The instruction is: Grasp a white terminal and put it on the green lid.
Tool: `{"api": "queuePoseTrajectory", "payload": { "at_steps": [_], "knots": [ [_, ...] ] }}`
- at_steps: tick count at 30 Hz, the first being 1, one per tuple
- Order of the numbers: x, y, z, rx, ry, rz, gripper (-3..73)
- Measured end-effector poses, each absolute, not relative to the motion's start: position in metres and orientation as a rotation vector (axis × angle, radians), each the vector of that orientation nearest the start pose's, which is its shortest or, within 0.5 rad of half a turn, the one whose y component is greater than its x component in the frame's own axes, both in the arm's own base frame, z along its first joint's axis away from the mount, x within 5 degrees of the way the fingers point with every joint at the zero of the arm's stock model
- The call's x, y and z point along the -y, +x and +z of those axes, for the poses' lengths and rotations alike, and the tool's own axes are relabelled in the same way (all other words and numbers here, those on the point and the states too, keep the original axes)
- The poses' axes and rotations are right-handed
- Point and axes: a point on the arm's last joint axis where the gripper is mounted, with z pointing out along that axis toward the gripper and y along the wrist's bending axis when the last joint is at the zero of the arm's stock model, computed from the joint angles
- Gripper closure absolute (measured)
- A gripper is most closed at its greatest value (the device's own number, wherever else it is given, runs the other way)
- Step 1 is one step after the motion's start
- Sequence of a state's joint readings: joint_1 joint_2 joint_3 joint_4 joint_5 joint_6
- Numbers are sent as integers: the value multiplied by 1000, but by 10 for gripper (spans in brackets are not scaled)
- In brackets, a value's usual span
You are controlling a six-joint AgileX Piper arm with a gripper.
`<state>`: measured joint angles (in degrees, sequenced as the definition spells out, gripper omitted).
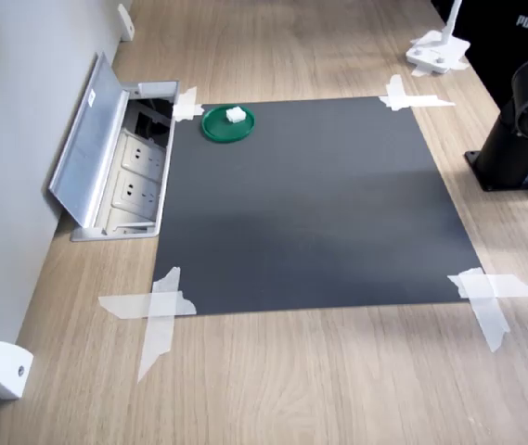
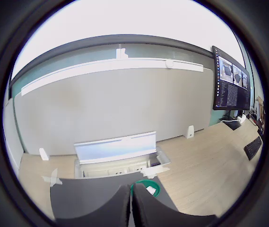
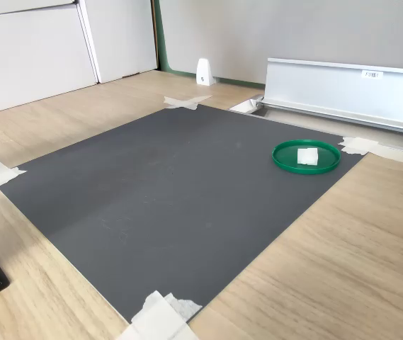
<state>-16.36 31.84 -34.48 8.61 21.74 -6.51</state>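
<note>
1. My end effector [image 2: 130, 208] has its fingers pressed together, holding nothing.
2. The white terminal [image 1: 236, 115] lies on the green lid [image 1: 215, 131], at the black mat's [image 1: 319, 213] far-left corner in the first exterior view.

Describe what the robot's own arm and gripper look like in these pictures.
Little shows. In the wrist view, the gripper appears as two dark grey, matte fingers with curved outer edges, meeting along a thin vertical seam. No cables or markings show on them. The black form at the first exterior view's right edge may be the arm's base; I cannot confirm it.
</note>
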Motion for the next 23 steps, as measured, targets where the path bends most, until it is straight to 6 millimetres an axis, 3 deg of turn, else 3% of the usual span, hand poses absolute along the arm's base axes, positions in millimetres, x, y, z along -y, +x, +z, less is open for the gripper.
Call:
{"api": "queuePoseTrajectory", "payload": {
  "at_steps": [8,16,23],
  "knots": [
    [6,86,304,-1780,70,-49,700],
    [2,56,263,-1711,29,-43,700],
    [2,49,236,-1702,31,-42,702]
  ]
}}
